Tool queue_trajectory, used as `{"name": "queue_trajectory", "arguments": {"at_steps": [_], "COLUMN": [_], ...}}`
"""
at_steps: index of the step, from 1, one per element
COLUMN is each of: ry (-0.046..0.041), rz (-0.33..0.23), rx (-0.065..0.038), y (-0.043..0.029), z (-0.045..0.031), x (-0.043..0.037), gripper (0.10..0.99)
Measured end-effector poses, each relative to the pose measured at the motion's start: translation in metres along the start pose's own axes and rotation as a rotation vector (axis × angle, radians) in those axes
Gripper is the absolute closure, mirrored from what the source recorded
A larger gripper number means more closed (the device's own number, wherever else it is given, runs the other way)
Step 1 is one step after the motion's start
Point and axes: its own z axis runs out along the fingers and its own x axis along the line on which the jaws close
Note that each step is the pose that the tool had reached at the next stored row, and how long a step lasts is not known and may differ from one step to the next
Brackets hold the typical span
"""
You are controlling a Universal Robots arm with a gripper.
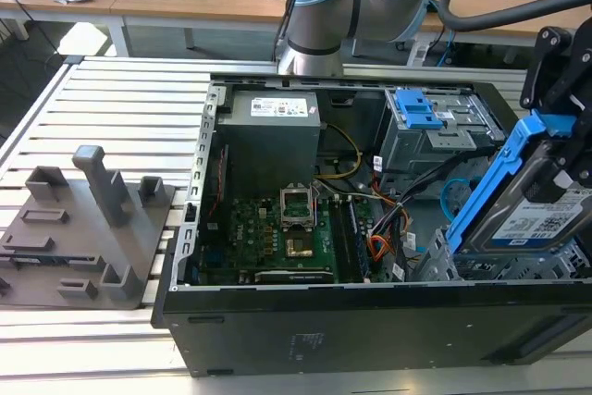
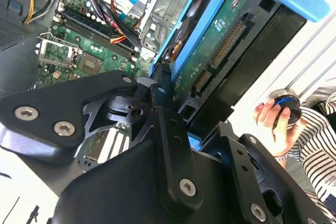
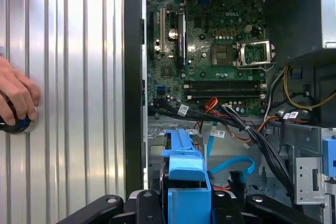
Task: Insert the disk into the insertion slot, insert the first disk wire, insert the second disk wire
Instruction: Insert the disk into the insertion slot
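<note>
While gripper [image 3: 186, 200] clamps disk [image 1: 532, 215] over insertion slot [image 1: 453, 265], case [image 1: 296, 326] holds mobo [image 1: 264, 238].

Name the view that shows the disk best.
The exterior view: the disk shows nearly whole, tilted, with its labelled face and blue caddy. The second wrist view shows its green circuit-board underside and connectors; the first wrist view shows the caddy's blue end, seen edge-on.

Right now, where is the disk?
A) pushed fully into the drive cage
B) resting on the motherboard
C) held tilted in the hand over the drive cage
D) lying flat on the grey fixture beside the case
C: the hand clamps the disk, which stands tilted with its lower end at the insertion slot and most of it outside.
</note>
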Motion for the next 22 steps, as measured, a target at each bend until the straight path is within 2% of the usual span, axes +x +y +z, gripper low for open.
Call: {"name": "queue_trajectory", "arguments": {"at_steps": [5,14,22], "ry": [0.0001,0.0,0.0002], "rz": [0.0,0.0,0.0], "rx": [0.0,0.0,0.0], "y": [-0.006,-0.0072,-0.011], "z": [0.0005,0.0076,0.0113], "x": [-0.0052,-0.0065,-0.0165], "gripper": [0.725,0.725,0.725]}}
